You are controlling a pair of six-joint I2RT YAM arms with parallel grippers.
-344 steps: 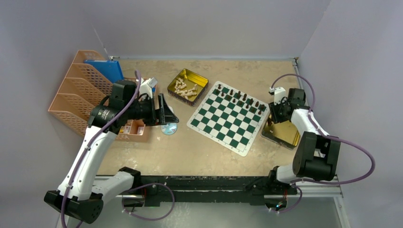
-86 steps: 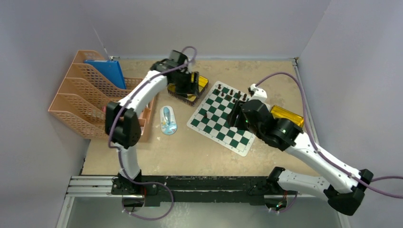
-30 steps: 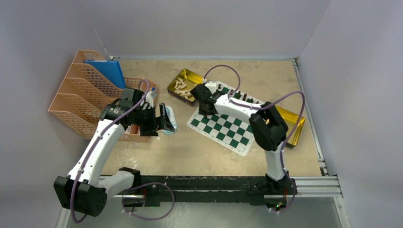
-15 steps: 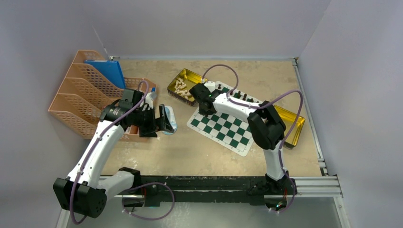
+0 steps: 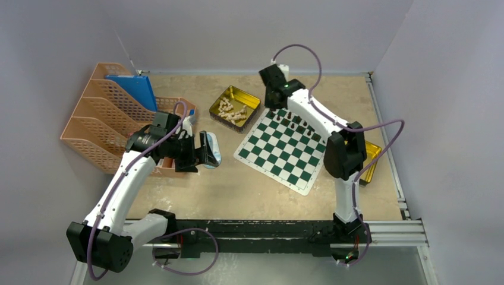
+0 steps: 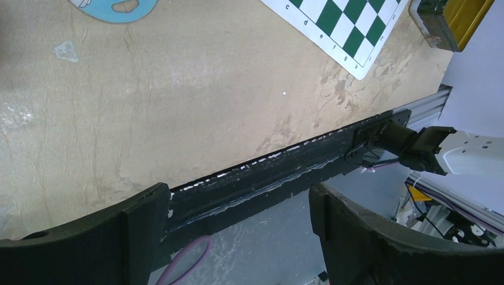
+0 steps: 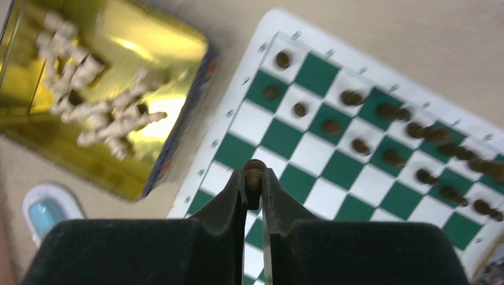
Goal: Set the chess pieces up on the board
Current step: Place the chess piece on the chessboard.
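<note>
A: Your right gripper (image 7: 254,184) is clamped on a single dark brown piece (image 7: 254,169). The wrist view shows its round head pinched between the two fingertips. From above you cannot make that piece out at all.

B: Agreed. Below that hold you look down on the board (image 7: 309,151), close to its left edge. The other dark pieces (image 7: 386,133) stand in two rows along the board's far side, apart from your fingers.

A: Left of the board sits the gold tin (image 7: 160,44), with the pale pieces (image 7: 95,113) heaped inside. Only the overhead view shows you the whole reach: your right arm is stretched out over the board's far left corner, between the tin and the rows.

B: Your left gripper (image 6: 238,237) stands wide apart and holds nothing. Its wrist view gives you the table's black front rail between the fingers, the board's near corner and a second gold tin (image 6: 457,18). From above you see it right by a blue-and-white disc (image 5: 214,157), well left of the board.
</note>
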